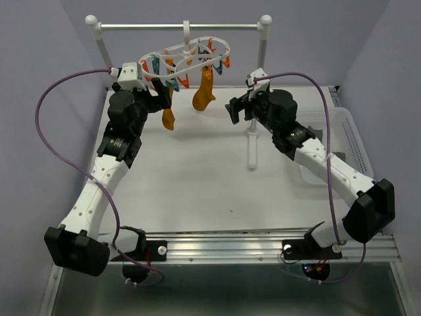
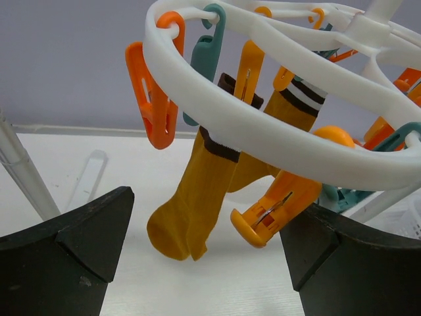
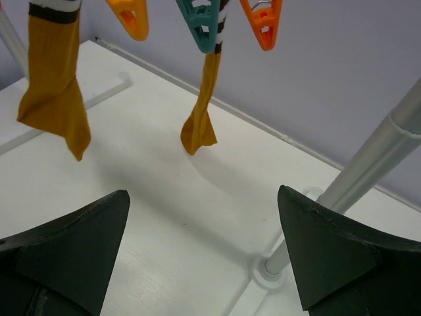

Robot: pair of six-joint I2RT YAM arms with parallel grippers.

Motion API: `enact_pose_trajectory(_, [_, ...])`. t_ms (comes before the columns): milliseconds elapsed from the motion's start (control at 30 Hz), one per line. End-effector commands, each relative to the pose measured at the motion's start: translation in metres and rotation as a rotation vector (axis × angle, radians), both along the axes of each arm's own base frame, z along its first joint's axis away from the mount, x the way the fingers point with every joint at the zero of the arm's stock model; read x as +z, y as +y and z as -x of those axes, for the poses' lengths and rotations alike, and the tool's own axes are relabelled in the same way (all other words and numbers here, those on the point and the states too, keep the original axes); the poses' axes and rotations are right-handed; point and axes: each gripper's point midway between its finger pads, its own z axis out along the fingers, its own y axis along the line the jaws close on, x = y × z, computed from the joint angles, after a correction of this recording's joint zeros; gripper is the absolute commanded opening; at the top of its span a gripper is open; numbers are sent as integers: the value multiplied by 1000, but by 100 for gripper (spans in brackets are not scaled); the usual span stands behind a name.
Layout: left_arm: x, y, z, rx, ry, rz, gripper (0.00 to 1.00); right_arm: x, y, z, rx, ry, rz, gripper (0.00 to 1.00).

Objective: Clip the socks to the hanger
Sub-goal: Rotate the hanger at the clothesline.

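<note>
Socks: two mustard ones hang by their cuffs from clips (image 2: pixel 154 99) on the hanger (image 1: pixel 191 52), one (image 2: pixel 187 210) with a dark cuff band, the other (image 2: pixel 293 108) with a striped cuff. Both toes are clear of the counter (image 1: pixel 197 191). The hanger is hooked on the rail (image 1: pixel 145 27) at the far side of the counter.

Left fingers (image 2: pixel 72 257): spread wide and empty, raised just below the hanger's near rim, with the dark-cuffed sock between and beyond them, untouched.

Right fingers (image 3: pixel 66 250): likewise spread wide and empty, held above the counter to the right of the hanger and facing the two hung socks from beside the rail's right post (image 3: pixel 368 164).

Progress, as judged from these views: the two mustard socks are clipped, which is about half of the task if four socks are meant. No grey sock can be made out on the hanger, on the counter or in either set of fingers. The basket (image 1: pixel 352 135) at the right edge is partly hidden by the right arm, so its contents cannot be told. Many clips, orange and teal (image 3: pixel 204 20), are free for what is left.
</note>
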Motion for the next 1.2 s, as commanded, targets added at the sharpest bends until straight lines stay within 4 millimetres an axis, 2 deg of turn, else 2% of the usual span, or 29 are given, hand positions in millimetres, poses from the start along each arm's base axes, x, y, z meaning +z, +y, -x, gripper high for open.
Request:
enact_pose_trajectory(0, [34,3,0,2,-86,5,99,25,-20,-12,-119,-64,-2,100])
enact_pose_trajectory(133, [38,5,6,11,-84,40,99,20,-15,-11,-80,-59,25,100])
enact_pose_trajectory(200, [36,6,9,17,-78,50,99,24,-16,-11,-85,-66,28,100])
enact_pose_trajectory(367, [26,16,14,71,-59,96,99,27,-22,-5,-96,-73,32,100])
enact_pose_trajectory(567, [17,21,17,102,-42,118,99,20,-31,-5,-141,-57,37,100])
enact_pose_trajectory(733, [20,24,22,106,-58,114,99,15,-41,-8,-186,-40,33,100])
enact_pose_trajectory(800, [18,23,25,94,-57,108,99,17,-55,-16,-250,-1,-24,100])
enact_pose_trajectory(833, [19,21,28,77,-60,101,99,5,-62,-21,-279,50,-22,100])
enact_pose_trajectory(900, [17,20,35,63,-67,92,99,-2,-81,-29,-342,106,-59,100])
enact_pose_trajectory(1000, [12,24,47,65,-75,74,99,-13,-101,-29,-404,148,-81,100])
enact_pose_trajectory(1133, [8,29,63,60,-92,52,99,-32,-159,-28,-601,241,-114,100])
enact_pose_trajectory(1167, [12,31,68,62,-114,48,99,-38,-187,-31,-679,259,-131,100])
